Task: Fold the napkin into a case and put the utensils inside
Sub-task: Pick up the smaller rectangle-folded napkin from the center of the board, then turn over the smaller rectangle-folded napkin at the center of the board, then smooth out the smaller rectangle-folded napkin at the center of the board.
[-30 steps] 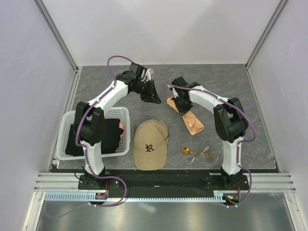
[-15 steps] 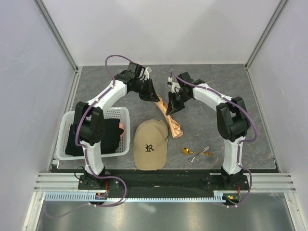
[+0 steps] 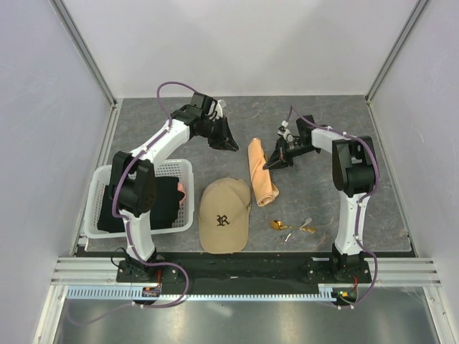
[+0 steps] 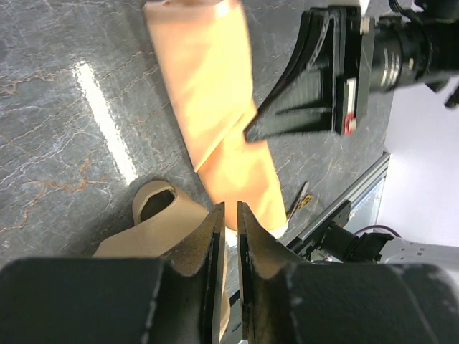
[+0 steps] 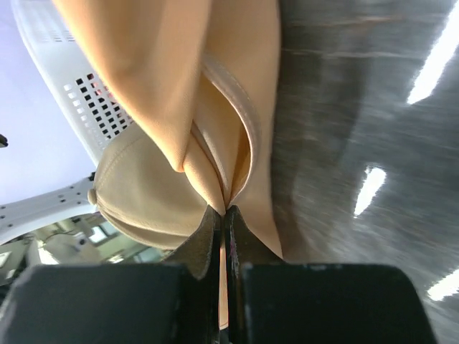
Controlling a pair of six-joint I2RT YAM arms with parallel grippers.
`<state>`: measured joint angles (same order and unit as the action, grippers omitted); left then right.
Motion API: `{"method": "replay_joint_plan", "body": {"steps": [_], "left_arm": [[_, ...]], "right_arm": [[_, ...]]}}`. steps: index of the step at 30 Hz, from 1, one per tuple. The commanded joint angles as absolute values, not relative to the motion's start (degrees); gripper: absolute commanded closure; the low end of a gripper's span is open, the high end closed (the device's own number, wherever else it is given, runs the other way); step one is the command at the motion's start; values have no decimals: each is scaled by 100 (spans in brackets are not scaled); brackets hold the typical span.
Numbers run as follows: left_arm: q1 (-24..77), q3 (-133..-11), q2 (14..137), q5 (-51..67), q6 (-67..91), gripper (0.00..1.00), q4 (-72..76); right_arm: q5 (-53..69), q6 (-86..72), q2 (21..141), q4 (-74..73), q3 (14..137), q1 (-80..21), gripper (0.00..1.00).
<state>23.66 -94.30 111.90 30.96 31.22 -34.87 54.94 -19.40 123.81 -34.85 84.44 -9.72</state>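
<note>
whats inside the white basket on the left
A black cloth lies in the white basket, with a small peach-pink bit showing at its right edge. The left arm covers the basket's middle part, so anything there is hidden.

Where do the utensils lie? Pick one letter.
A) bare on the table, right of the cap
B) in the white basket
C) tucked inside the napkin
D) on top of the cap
A: the utensils lie bare on the table just right of the cap, apart from the napkin.
</note>
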Motion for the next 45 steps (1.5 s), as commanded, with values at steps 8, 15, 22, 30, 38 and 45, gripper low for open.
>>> {"method": "replay_joint_plan", "body": {"steps": [8,15,22,30,38,45], "left_arm": [[2698,-9492,11232,3164,3313,82,-3077],[2839,-9799,11794,3682,3550,81,-2050],[2900,-9984,12699,4192,4762,85,-301],[3094,-10028,13306,4175,5641,89,703],[3164,-10309,13930,3736,6222,92,721],[3182,-11038,14677,3805,6706,94,642]], "right_arm": [[4646,-712,12543,-4832,9482,-27,38],[2505,-1247,11269,-5740,9442,-614,28],[3171,-2810,9819,-3652,7271,-1766,68],[3375,-2549,9694,-3253,6470,-1775,88],[3130,-2224,9782,-2928,5776,-1740,91],[3015,-2241,10011,-2505,5370,-1714,90]]}}
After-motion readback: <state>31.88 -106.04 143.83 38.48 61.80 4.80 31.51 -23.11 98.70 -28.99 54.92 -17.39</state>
